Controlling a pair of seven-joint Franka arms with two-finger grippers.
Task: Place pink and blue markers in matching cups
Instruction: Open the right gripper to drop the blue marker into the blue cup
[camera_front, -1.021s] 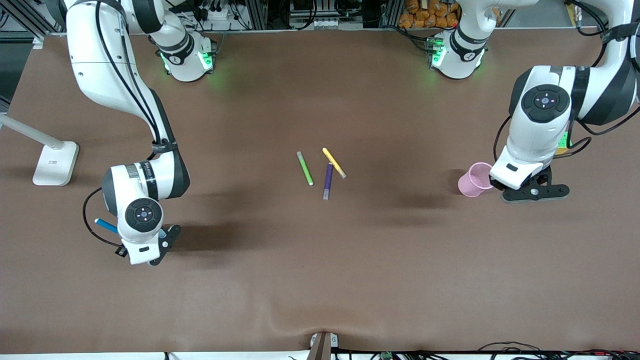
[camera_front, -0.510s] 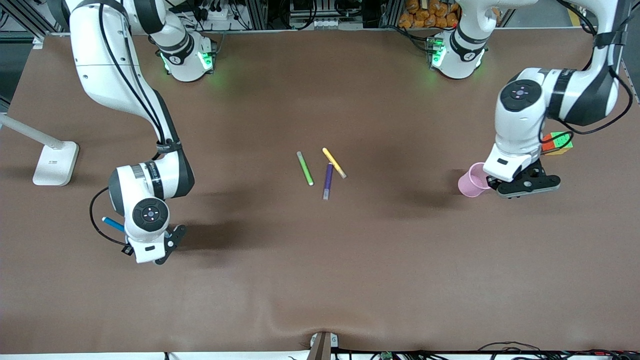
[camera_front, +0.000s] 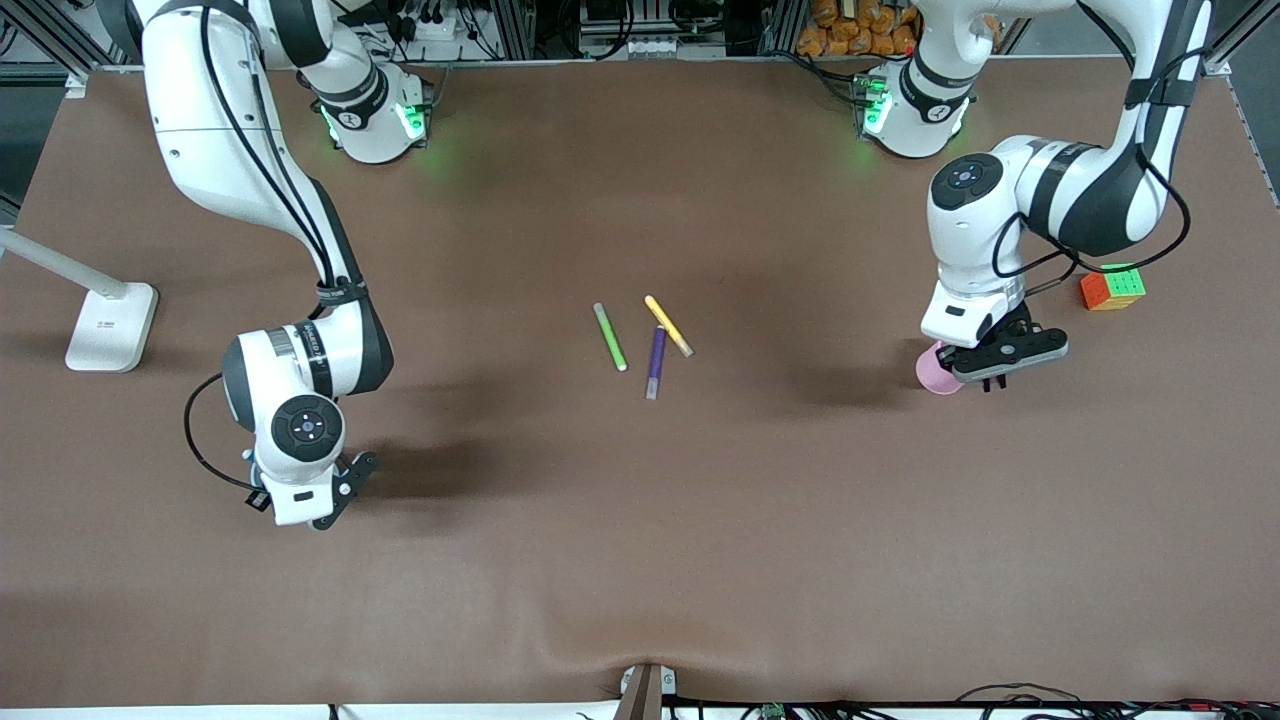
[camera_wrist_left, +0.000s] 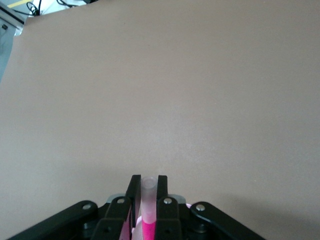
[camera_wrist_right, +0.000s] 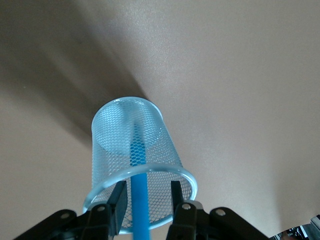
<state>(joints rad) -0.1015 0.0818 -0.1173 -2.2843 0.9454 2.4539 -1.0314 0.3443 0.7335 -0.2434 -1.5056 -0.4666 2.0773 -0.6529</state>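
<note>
At the front view's lower left, the right claw (camera_front: 325, 505) lets go of the blue marker (camera_wrist_right: 137, 200), its tip inside the blue cup (camera_wrist_right: 131, 150). At middle right, the left claw (camera_front: 1000, 360) pinches the pink marker (camera_wrist_left: 148, 210) over the pink cup (camera_front: 935, 370).

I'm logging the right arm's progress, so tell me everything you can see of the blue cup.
The blue cup is pale, see-through and patterned like fine mesh, round and tapering from a wide smooth rim to a narrower base. It stands on the brown table, right under the right hand, whose fingers are opening around the blue marker; the marker's tip reaches down inside the cup.
</note>
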